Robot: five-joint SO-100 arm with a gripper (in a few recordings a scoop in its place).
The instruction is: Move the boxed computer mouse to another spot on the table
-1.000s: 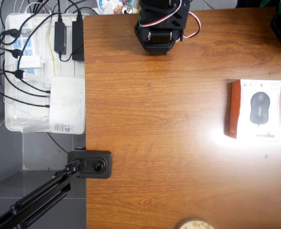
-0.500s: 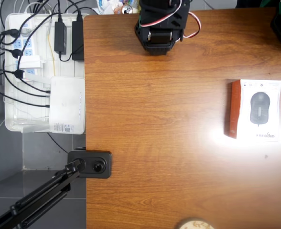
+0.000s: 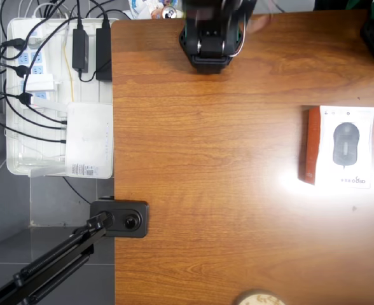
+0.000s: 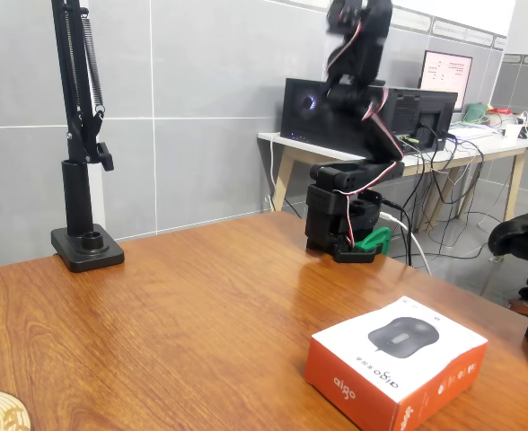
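Arm (image 4: 354,135) folded upright over base at table (image 3: 206,190) far edge, upper links motion-blurred. Gripper cut off at frame top; jaw state indeterminate. Boxed computer mouse (image 3: 338,155) flat on table, well apart from arm, untouched.

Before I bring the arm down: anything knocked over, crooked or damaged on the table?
Nothing stands out. The boxed computer mouse lies flat and undamaged, squared to the edges of the table. Off the table's left edge in the overhead view, the white tray of power strips is a cable tangle, nothing spilled.
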